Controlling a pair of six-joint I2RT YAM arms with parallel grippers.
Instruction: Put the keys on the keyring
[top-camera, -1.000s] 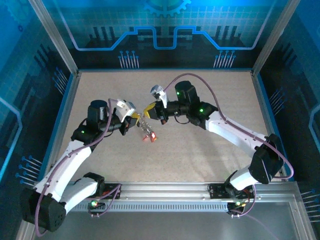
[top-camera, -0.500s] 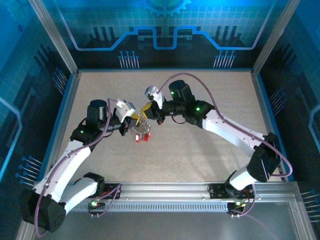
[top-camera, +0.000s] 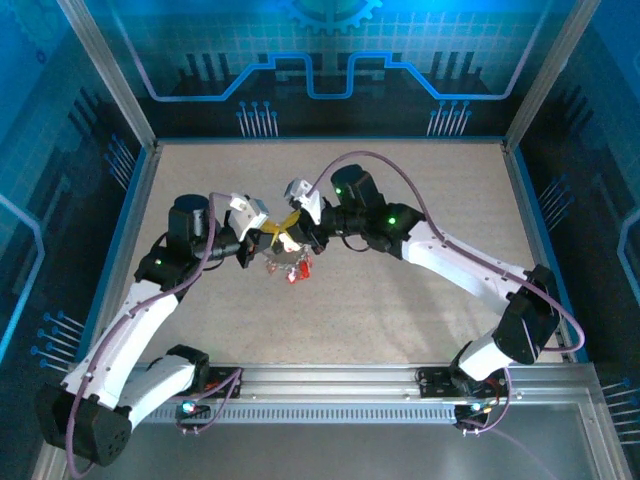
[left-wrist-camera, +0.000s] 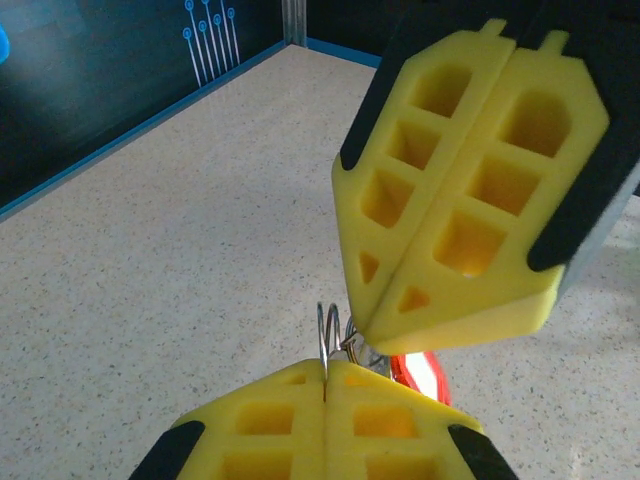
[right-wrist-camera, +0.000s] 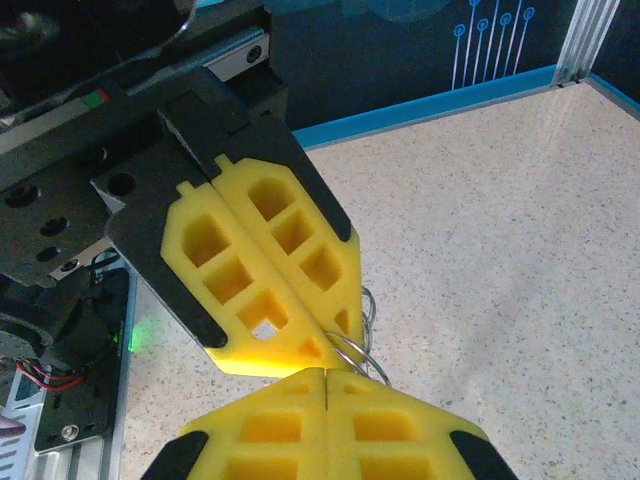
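Your two arms meet tip to tip over the middle of the speckled table (top-camera: 420, 200), and both sets of jaws are pressed fully together, with no gap between the yellow pads. From the left wrist camera, the left gripper (left-wrist-camera: 325, 385) sits at the bottom edge, and the thin silver wire coils of the keyring (left-wrist-camera: 328, 338) rise straight out of the seam between its fingertips, so you have the ring pinched there. The right gripper (left-wrist-camera: 372, 328) comes down from the upper right of that view, with its closed tip touching the same coils from the other side. From the right wrist camera, the ring loops out to the right of the point where the two tips meet, lying at the tip of your right-hand pads. It looks nipped there too, though the contact is small and partly hidden. Just beyond the ring, below the right gripper's tip, you can see a red tag (left-wrist-camera: 420, 372). From above, the keys (top-camera: 297, 268) hang as a small cluster with red tags directly beneath the two joined tips, slightly towards the near side, and you cannot tell whether they touch the table. The teal band cannot be made out in any view.
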